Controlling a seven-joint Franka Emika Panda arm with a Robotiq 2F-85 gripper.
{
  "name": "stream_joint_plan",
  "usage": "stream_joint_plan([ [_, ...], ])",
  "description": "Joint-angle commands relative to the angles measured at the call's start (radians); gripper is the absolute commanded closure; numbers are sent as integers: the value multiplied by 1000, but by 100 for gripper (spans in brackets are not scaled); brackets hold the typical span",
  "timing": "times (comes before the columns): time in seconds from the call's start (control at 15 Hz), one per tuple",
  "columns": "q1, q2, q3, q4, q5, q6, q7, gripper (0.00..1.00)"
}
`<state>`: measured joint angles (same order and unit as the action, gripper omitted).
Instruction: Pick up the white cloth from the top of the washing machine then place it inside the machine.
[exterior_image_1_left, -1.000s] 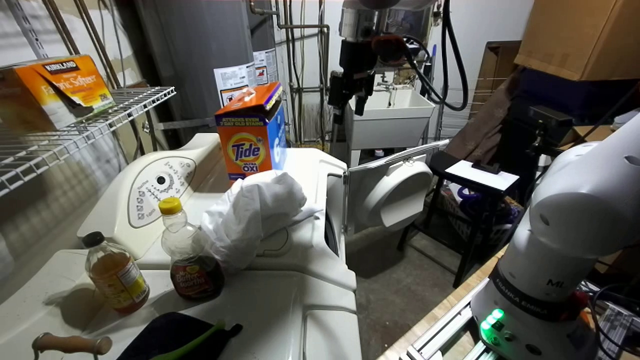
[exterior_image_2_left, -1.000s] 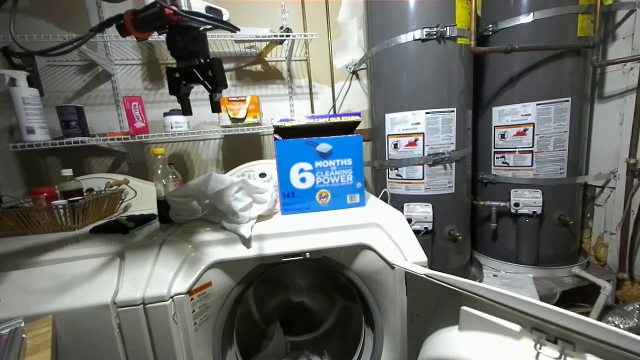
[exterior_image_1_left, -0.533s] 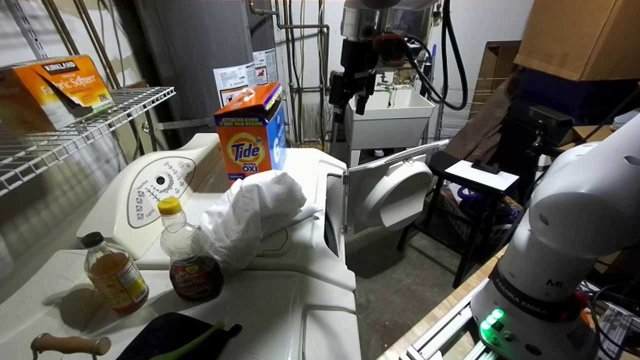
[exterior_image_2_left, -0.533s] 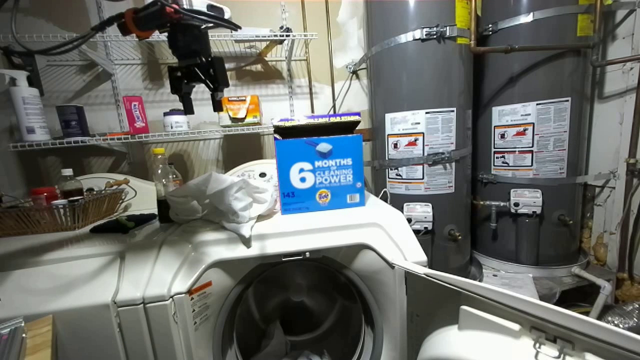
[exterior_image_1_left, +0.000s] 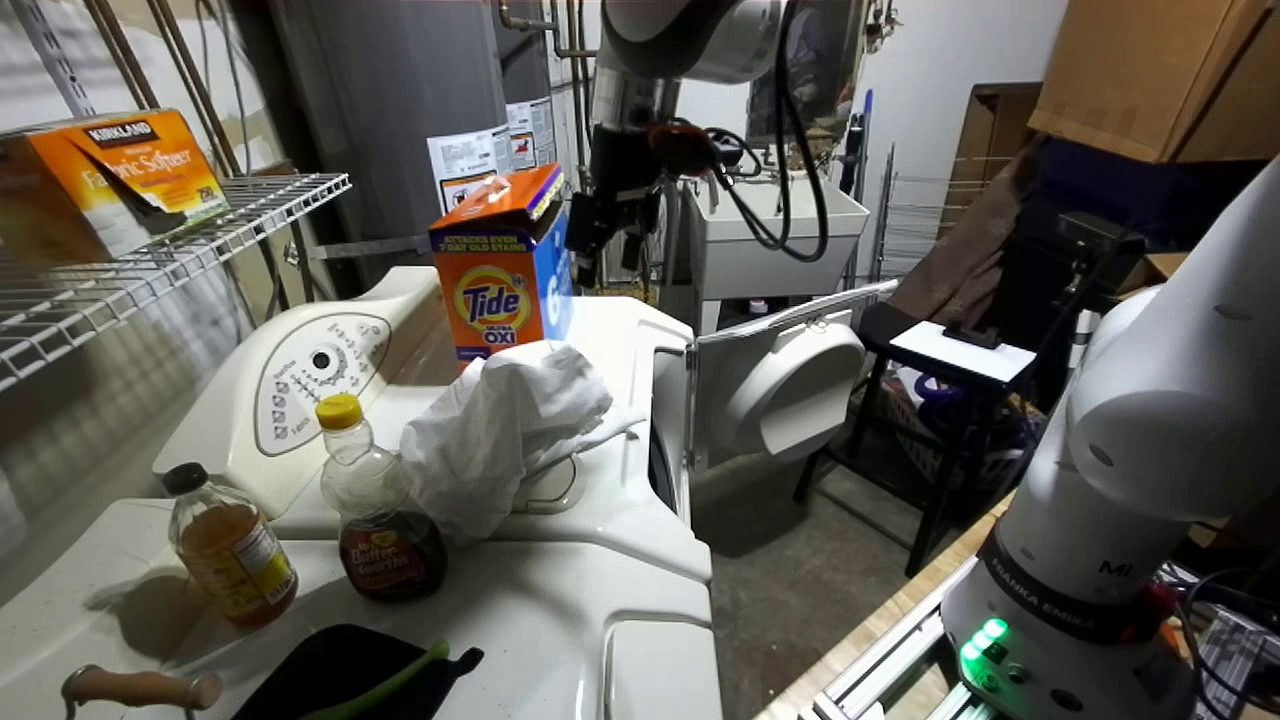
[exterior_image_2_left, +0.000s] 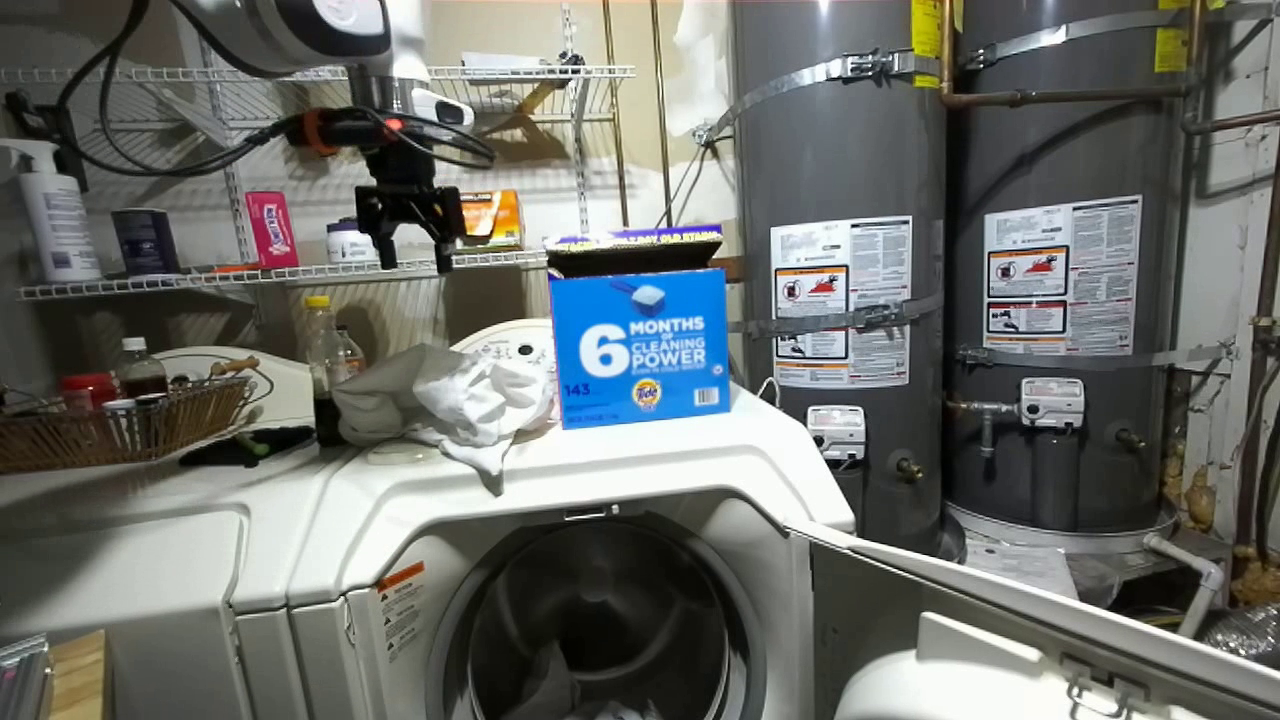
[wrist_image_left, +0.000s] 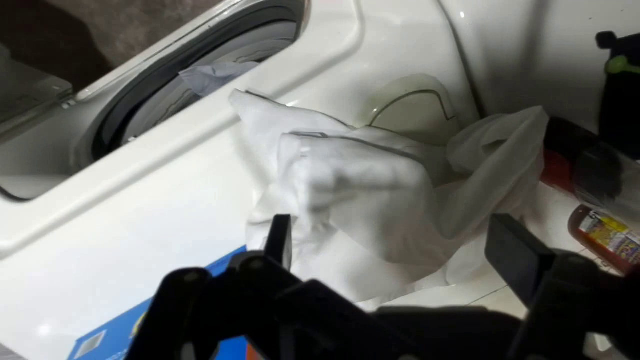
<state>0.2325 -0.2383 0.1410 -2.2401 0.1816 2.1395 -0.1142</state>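
Observation:
The crumpled white cloth (exterior_image_1_left: 510, 425) lies on top of the white washing machine (exterior_image_1_left: 625, 340). The cloth also shows in an exterior view (exterior_image_2_left: 455, 400) and in the wrist view (wrist_image_left: 360, 195). The washer's front drum opening (exterior_image_2_left: 600, 590) is uncovered, and its door (exterior_image_2_left: 960, 600) is swung open. Some greyish-white fabric (wrist_image_left: 215, 77) is inside the drum. My gripper (exterior_image_2_left: 416, 262) hangs above the washer top, over the cloth and apart from it. In the wrist view my gripper (wrist_image_left: 390, 232) has its fingers wide apart with nothing between them, the cloth below.
A Tide box (exterior_image_1_left: 497, 290) stands on the washer beside the cloth. A syrup bottle (exterior_image_1_left: 385, 520) touches or nearly touches the cloth's other side. A second bottle (exterior_image_1_left: 235, 555), a dark mitt (exterior_image_1_left: 350, 670) and a basket (exterior_image_2_left: 130, 425) sit on the adjoining machine. Wire shelves (exterior_image_2_left: 300, 275) hang behind.
My gripper has moved down over the last half second, toward the Tide box and the cloth, and its fingers have stayed apart. The cloth has not moved; a shadow falls on it now.

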Motion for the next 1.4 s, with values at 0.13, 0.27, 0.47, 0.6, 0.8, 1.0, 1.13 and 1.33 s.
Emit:
stream_joint_plan([
  [0.13,24,215,43,80,123,116,-25,0],
  [0.27,13,262,61,69,87,152,84,0],
  [0.47,13,345,67,76,69,212,201,0],
  [0.6,17,399,62,95,32,259,274,0],
  [0.8,26,459,55,134,-5,342,334,0],
  [1.0,33,529,49,203,-66,376,357,0],
  [1.13,40,577,51,260,-89,383,341,0],
  [1.33,43,654,85,357,-68,396,249,0],
])
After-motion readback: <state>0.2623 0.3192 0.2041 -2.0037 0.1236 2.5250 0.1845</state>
